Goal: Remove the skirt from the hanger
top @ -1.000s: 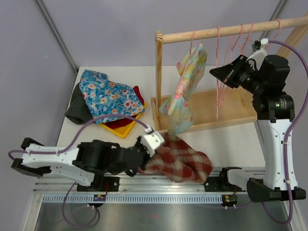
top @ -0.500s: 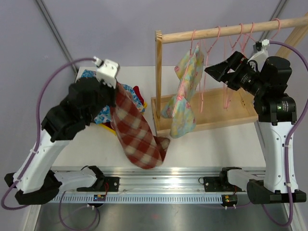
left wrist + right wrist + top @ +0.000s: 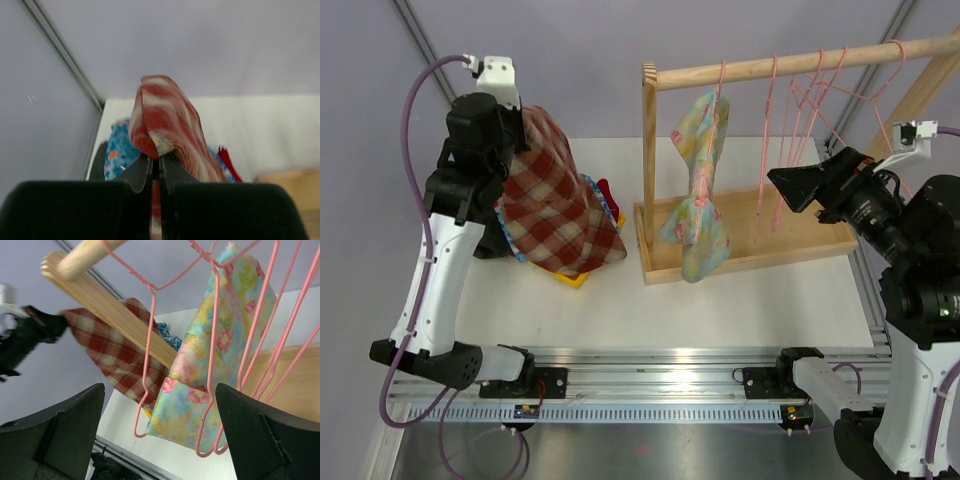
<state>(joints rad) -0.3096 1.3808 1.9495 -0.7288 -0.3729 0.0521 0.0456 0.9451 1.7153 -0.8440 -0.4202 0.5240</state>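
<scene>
The red plaid skirt hangs from my left gripper, which is shut on its top edge high above the table's left side. In the left wrist view the fingers pinch a fold of the skirt. My right gripper stands open just right of an empty pink hanger on the rail and holds nothing. Its wrist view shows that hanger between its wide jaws, with the plaid skirt beyond.
A pastel floral garment hangs on another pink hanger from the wooden rail. The rack's wooden base lies below it. A blue floral cloth and a yellow tray sit under the plaid skirt.
My left arm has swung the plaid skirt from the table's front up and left over the clothes pile. My right gripper has opened and drawn back to the right of the hangers.
</scene>
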